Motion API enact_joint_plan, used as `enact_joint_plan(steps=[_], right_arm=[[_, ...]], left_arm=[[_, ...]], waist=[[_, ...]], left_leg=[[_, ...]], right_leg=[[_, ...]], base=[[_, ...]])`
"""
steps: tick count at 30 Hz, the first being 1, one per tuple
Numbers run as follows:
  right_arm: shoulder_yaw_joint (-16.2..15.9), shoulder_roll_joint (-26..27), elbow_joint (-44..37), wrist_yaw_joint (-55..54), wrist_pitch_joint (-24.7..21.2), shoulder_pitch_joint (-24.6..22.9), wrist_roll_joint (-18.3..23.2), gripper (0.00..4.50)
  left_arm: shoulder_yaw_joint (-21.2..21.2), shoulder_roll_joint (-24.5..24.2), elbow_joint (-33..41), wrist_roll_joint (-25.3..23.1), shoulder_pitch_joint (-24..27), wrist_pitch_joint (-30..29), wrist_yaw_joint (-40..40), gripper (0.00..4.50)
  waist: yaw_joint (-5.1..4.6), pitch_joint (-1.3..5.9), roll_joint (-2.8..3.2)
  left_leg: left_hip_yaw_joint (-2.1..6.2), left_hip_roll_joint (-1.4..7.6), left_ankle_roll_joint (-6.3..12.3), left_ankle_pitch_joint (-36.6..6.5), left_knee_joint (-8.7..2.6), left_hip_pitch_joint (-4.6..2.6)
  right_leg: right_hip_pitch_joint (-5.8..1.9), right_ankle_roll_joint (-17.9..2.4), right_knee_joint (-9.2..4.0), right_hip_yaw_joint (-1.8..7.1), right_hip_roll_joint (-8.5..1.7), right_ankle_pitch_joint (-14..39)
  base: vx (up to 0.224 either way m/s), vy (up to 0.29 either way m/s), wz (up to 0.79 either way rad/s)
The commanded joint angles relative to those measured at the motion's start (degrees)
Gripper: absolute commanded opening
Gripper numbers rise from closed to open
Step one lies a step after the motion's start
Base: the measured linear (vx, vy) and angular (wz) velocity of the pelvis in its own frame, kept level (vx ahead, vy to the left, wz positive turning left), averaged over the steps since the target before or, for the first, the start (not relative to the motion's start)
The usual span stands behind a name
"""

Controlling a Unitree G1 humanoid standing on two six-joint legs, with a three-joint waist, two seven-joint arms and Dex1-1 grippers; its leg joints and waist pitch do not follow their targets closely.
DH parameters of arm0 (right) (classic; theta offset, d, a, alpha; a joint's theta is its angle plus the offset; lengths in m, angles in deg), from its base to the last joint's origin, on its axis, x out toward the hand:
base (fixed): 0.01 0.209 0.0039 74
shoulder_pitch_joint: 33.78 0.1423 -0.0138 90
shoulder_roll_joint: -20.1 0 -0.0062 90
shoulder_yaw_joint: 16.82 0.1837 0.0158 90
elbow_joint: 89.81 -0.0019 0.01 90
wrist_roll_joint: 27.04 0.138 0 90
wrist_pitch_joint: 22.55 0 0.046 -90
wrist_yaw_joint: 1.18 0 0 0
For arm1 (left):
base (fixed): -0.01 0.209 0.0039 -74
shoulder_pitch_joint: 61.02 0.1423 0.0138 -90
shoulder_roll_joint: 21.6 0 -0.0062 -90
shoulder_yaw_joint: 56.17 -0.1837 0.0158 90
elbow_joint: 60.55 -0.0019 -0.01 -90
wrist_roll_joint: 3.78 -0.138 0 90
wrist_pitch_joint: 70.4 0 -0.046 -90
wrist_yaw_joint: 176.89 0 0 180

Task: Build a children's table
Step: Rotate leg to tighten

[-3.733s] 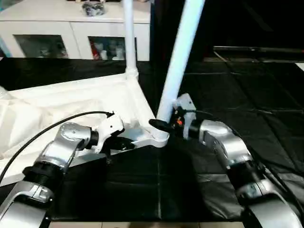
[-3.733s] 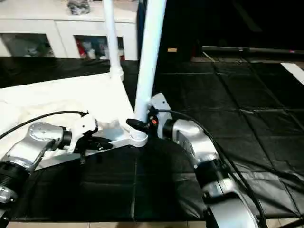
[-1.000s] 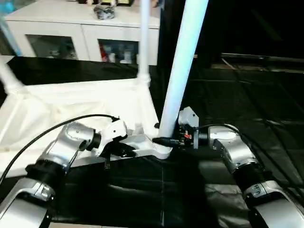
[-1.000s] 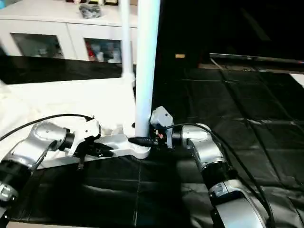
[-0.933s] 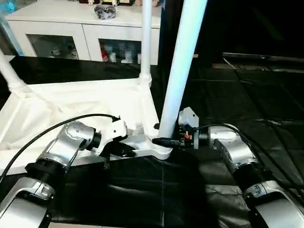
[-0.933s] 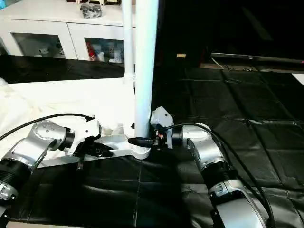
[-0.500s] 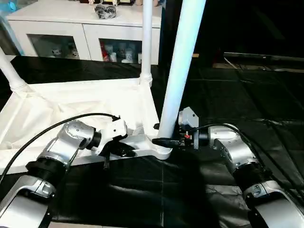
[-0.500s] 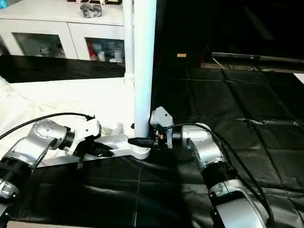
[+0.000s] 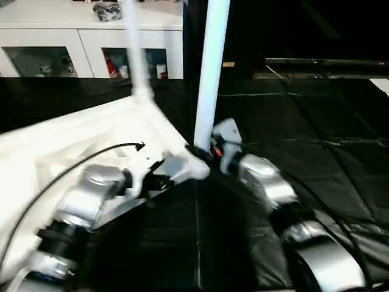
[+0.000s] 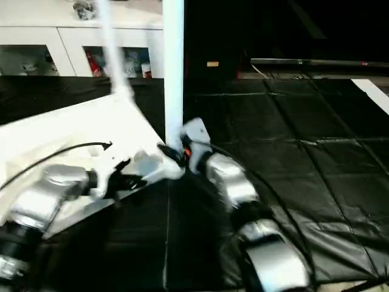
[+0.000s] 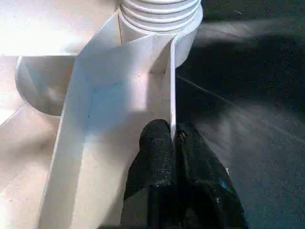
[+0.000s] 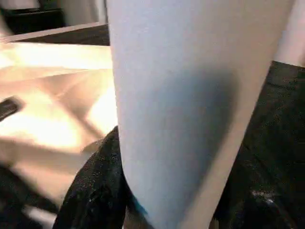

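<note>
The children's table lies upside down, its white top (image 9: 73, 140) spreading to the left. One white leg (image 9: 209, 73) stands upright in the near corner socket (image 9: 193, 167). A second leg (image 9: 136, 48) stands at the far corner. My left gripper (image 11: 172, 138) is shut on a thin white rib of the top's edge, just short of the near socket (image 11: 159, 12). My right gripper (image 9: 199, 152) is at the near leg's foot. Its black fingers (image 12: 90, 191) sit on either side of the leg (image 12: 190, 95).
A white glass-door cabinet (image 9: 91, 42) runs along the back left, with small items on top. A black sheet covers the work surface to the right and in front. A dark bar (image 9: 328, 62) lies at the back right.
The whole picture has shifted and blurred. The table top now looks slanted, and the far leg sits further left against the cabinet. Both grippers keep their holds.
</note>
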State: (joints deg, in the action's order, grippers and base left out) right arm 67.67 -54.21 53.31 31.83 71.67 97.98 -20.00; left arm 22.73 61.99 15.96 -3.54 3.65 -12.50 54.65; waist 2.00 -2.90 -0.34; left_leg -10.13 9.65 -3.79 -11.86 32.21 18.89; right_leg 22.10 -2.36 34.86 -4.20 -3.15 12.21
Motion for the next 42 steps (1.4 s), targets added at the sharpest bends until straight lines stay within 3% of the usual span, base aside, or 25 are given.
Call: enact_joint_plan(steps=[1,2,3,8,12,14,16,23,24,29,31,33,37,39,42], right_arm=[[-1.3,2.1,9.4,-3.3,-8.2,-3.3,-1.8,1.91],[-0.9,2.8,9.6,-3.2,-8.0,-2.7,-1.9,1.91],[-0.9,3.1,9.5,-2.9,-7.8,-2.6,-1.9,1.91],[-1.4,3.3,10.0,-1.9,-7.6,-2.7,-2.4,1.91],[-2.3,3.3,11.1,-1.3,-5.8,-2.9,-3.7,1.91],[-1.2,3.4,11.1,-1.7,-6.1,-3.0,-2.8,1.91],[0.2,3.2,11.1,-1.9,-5.2,-3.2,-2.1,2.47],[1.0,2.3,8.9,-0.1,-3.1,-5.5,-1.6,2.98],[1.1,1.8,8.0,1.1,-2.5,-6.4,-1.3,3.09],[1.3,0.3,4.2,6.3,-1.9,-9.2,0.3,3.53],[1.1,-1.9,-0.2,11.1,-1.6,-11.8,1.3,3.59],[1.6,-3.0,-2.4,12.8,-1.1,-12.9,2.1,3.86],[3.0,-5.5,-9.1,16.1,-4.5,-14.9,5.5,3.98],[2.9,-7.8,-14.0,19.4,-8.9,-16.3,7.5,3.98],[0.7,-10.7,-18.6,24.8,-12.1,-18.0,8.3,3.98]], left_arm=[[-1.7,2.8,4.3,1.5,-0.8,0.0,0.3,0.0],[-2.2,3.1,3.6,0.4,-1.2,-0.3,-1.7,0.0],[-2.4,3.0,3.1,-0.1,-1.4,-0.2,-2.8,0.0],[-1.8,2.7,2.4,-0.4,-1.9,-0.6,-5.4,0.0],[-1.1,2.9,3.3,-0.7,-1.5,-1.7,-6.1,0.0],[-0.7,2.9,3.2,-1.0,-1.4,-1.5,-6.2,0.0],[-0.1,2.7,2.3,-1.0,-1.7,0.4,-6.9,0.0],[-0.7,1.3,-0.2,-1.3,-2.8,3.7,-6.3,0.0],[-0.6,1.1,-0.7,-1.2,-3.0,4.3,-6.0,0.0],[-0.7,0.5,-1.7,-1.2,-3.5,5.4,-4.8,0.0],[-1.2,-0.4,-2.5,-1.0,-3.4,7.4,-2.8,0.0],[-1.6,-0.9,-2.8,-0.8,-3.3,8.4,-1.4,0.0],[-2.0,-1.8,-2.2,0.8,-2.5,10.0,2.1,0.0],[-2.3,-2.5,-2.2,1.2,-2.0,11.1,3.7,0.0],[-2.8,-3.4,-2.6,1.6,-1.5,13.0,6.2,0.0]], waist=[[0.65,2.24,0.77],[0.56,2.24,0.19],[0.69,2.22,0.49],[0.84,2.05,0.44],[0.79,2.21,0.39],[0.81,2.21,0.42],[0.83,2.27,0.48],[1.23,2.48,0.68],[1.34,2.49,1.14],[1.66,2.71,0.85],[1.84,2.58,1.38],[1.82,2.61,1.07],[1.99,2.7,1.2],[2.02,2.83,1.23],[2.53,3.76,1.05]], left_leg=[[1.68,3.97,1.87,-11.7,-3.96,0.73],[1.64,3.97,2.24,-11.6,-4.02,0.85],[1.71,4.0,2.25,-11.9,-4.04,0.77],[1.82,4.05,1.68,-14.8,-4.19,0.56],[1.83,4.09,1.25,-14.7,-4.21,0.54],[1.81,4.04,1.44,-14.5,-4.19,0.6],[1.83,4.04,1.41,-14.6,-4.16,0.58],[1.7,4.02,1.79,-13.2,-4.08,0.61],[1.74,4.03,1.72,-13.1,-4.07,0.59],[1.62,4.01,2.7,-11.0,-3.8,0.75],[1.53,3.87,3.39,-10.4,-3.62,0.91],[1.58,3.87,3.92,-10.2,-3.64,1.05],[1.58,3.96,4.64,-8.9,-3.48,0.96],[1.58,3.93,5.04,-7.4,-3.34,0.99],[1.46,3.85,6.99,-1.0,-2.36,1.39]], right_leg=[[-2.14,-12.2,-5.35,4.16,-6.21,16.4],[-2.22,-12.0,-5.28,4.09,-6.1,16.3],[-2.14,-11.7,-5.28,4.03,-6.13,16.7],[-1.85,-10.2,-5.74,4.07,-6.21,21.3],[-1.89,-10.6,-5.47,4.14,-6.12,18.9],[-1.96,-10.8,-5.47,4.13,-6.16,18.4],[-1.96,-10.8,-5.48,4.12,-6.17,18.6],[-2.15,-11.3,-5.17,4.09,-6.04,14.6],[-2.15,-11.4,-5.13,4.09,-6.08,14.2],[-2.6,-12.3,-4.9,3.99,-6.1,11.7],[-2.67,-12.3,-4.99,3.96,-6.03,11.0],[-2.89,-12.1,-5.01,3.85,-6.02,11.0],[-2.85,-12.4,-4.94,3.78,-6.02,10.7],[-2.97,-12.8,-4.68,3.71,-5.8,8.3],[-3.15,-14.2,-3.17,3.47,-5.54,-2.9]], base=[[0.0,0.0,0.0],[0.0,0.0,0.0],[0.0,0.0,0.0],[0.0,0.0,0.0],[0.0,0.0,0.0],[0.0,0.0,0.0],[0.0,0.0,0.0],[0.0,0.0,0.0],[0.0,0.0,0.0],[0.0,0.0,0.0],[0.0,0.0,0.0],[0.0,0.0,0.0],[0.0,0.0,0.0],[0.0,0.0,0.0],[0.0,0.0,0.0]])
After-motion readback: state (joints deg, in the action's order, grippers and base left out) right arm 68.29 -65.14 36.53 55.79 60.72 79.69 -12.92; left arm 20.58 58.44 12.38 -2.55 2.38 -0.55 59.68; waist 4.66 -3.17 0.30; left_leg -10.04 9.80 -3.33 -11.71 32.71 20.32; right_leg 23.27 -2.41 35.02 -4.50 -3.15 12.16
